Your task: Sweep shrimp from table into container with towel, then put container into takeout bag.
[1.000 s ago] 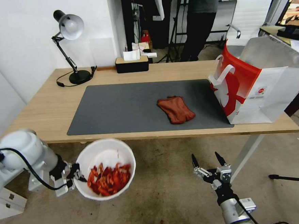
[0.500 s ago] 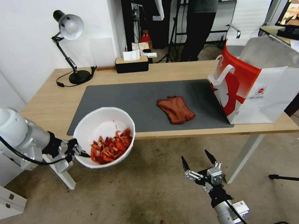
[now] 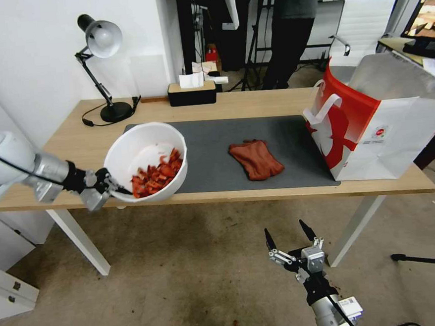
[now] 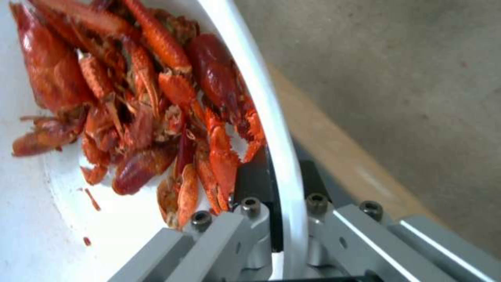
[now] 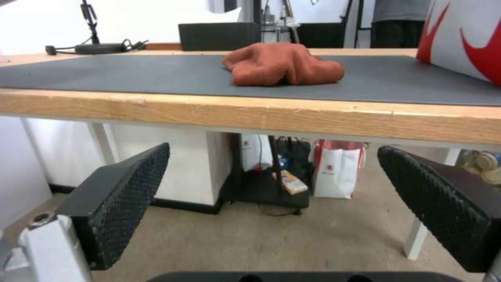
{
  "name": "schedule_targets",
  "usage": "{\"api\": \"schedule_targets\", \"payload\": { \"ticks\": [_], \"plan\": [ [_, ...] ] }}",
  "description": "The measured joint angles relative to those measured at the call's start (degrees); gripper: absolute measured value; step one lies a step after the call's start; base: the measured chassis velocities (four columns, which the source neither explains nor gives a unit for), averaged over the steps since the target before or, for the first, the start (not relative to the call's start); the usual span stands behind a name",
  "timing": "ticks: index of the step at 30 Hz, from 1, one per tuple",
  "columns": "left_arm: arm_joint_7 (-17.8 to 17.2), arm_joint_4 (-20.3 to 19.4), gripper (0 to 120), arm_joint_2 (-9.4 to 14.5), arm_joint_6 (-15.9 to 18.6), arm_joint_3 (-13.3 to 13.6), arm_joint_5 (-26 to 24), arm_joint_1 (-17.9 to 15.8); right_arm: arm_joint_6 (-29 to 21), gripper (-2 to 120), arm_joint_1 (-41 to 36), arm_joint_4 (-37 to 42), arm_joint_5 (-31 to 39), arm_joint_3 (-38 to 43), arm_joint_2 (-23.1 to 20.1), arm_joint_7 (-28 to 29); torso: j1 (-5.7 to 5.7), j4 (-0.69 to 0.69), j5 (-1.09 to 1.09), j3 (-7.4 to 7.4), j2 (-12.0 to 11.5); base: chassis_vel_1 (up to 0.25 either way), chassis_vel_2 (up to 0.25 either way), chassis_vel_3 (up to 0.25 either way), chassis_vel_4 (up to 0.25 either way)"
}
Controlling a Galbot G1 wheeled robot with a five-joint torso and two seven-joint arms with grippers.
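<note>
My left gripper (image 3: pixel 110 184) is shut on the near rim of the white container (image 3: pixel 139 148), holding it tilted above the table's (image 3: pixel 73 158) front left edge. Red shrimp (image 3: pixel 156 176) pieces lie heaped in its low side, close up in the left wrist view as shrimp (image 4: pixel 156 117) against the container wall (image 4: pixel 271 129) pinched between the fingers (image 4: pixel 250 184). The rust-red towel (image 3: pixel 255 159) lies crumpled on the dark mat, also the towel (image 5: pixel 284 64) in the right wrist view. The red and white takeout bag (image 3: pixel 373 122) stands open at the table's right end. My right gripper (image 3: pixel 287 233) hangs open below the table edge.
A desk lamp (image 3: pixel 99 67) and a black tissue box (image 3: pixel 191 92) stand along the table's back edge. The dark grey mat (image 3: pixel 211 143) covers the middle. White table legs (image 3: pixel 79 239) stand below, with bare floor in front.
My left arm has lifted the container with the shrimp from below the table's edge up and over its front left edge. My right gripper has risen slightly and stays open.
</note>
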Motion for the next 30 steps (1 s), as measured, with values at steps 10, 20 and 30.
{"api": "schedule_targets", "payload": {
  "ticks": [10,20,30],
  "plan": [
    [-0.23,6.03,0,-12.04,2.72,16.94,-0.12,-18.39,0.07,100,-1.53,0.8,-0.53,1.24,1.0,0.06,0.0,-0.02,0.02,0.0,0.0,0.0,0.0,0.0,0.0],
    [-1.34,21.26,0,-30.29,2.77,26.25,-0.85,-33.21,0.3,100,-2.42,0.87,-1.18,2.07,2.72,0.14,0.0,0.01,0.03,0.0,-0.01,0.0,0.0,0.0,0.0],
    [-2.52,37.51,0,-47.03,2.29,27.42,-0.9,-37.81,0.79,100,-3.01,0.58,-1.97,2.57,3.93,0.25,0.0,0.02,0.01,0.0,0.0,0.0,0.0,0.0,0.0]
  ]
}}
